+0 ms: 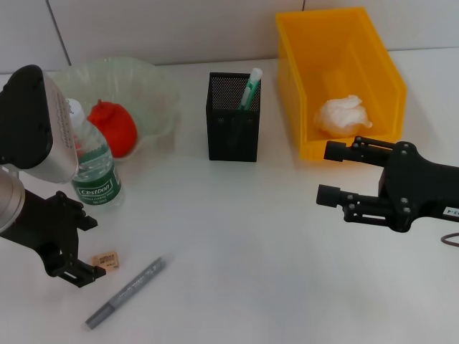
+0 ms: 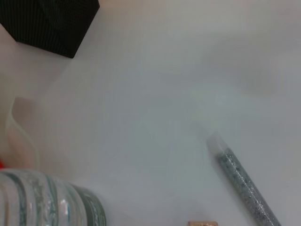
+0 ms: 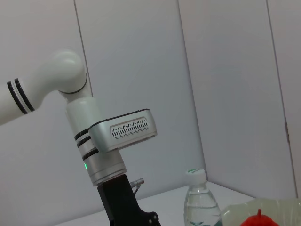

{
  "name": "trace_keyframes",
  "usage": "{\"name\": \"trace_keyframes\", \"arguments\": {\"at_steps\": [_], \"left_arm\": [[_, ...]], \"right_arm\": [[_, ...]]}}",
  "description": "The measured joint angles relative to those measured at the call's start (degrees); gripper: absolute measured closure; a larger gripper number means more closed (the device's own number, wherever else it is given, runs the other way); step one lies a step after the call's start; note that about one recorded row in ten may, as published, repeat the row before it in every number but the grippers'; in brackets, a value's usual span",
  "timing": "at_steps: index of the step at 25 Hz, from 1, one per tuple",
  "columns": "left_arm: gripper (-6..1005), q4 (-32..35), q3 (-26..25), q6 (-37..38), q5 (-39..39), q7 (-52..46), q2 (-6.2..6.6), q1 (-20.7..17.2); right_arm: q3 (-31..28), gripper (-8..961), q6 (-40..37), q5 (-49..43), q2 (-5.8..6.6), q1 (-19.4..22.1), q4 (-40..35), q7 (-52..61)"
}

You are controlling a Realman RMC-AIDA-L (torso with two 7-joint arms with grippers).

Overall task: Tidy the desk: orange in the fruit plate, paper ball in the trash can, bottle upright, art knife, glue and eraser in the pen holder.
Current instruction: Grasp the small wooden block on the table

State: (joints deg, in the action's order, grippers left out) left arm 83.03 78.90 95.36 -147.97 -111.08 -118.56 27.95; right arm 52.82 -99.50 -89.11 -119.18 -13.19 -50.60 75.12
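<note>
A plain white surface (image 1: 272, 244) is backed by a pale wall (image 1: 179, 29) made of large smooth panels, divided by thin dark seams. Soft, even light is cast throughout.

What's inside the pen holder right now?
In the black mesh pen holder, one green-and-white stick-like item leans out at the back right corner. Its lower part and anything shorter are hidden by the mesh walls.

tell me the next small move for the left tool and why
Probably lower the left tool onto the eraser just beside it: the eraser and the art knife lie loose on the desk, while the pen holder holds only the glue.
</note>
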Motion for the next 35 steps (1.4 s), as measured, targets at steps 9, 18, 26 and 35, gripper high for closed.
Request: {"name": "trace_keyframes", "arguments": {"at_steps": [9, 18, 26, 35], "left_arm": [[201, 0.8, 2.9, 0.6, -0.6, -0.9, -0.02, 0.4], [201, 2.3, 5.9, 0.3, -1.6, -4.3, -0.09, 1.3], [201, 2.2, 6.7, -1.2, -1.8, -6.2, -0.17, 1.5], [201, 1.6, 8.4, -2.2, -3.3, -6.9, -0.23, 1.5]], "right_arm": [[0.0, 228, -1.0, 0.1, -0.09, 0.2, 0.8, -0.3], [-0.6, 228, -1.8, 0.2, -0.09, 0.7, 1.6, -1.0], [-1.5, 228, -2.4, 0.2, 0.03, 1.0, 2.4, -1.2], [-2.2, 228, -3.0, 0.2, 0.05, 1.0, 3.0, -2.4]]}}
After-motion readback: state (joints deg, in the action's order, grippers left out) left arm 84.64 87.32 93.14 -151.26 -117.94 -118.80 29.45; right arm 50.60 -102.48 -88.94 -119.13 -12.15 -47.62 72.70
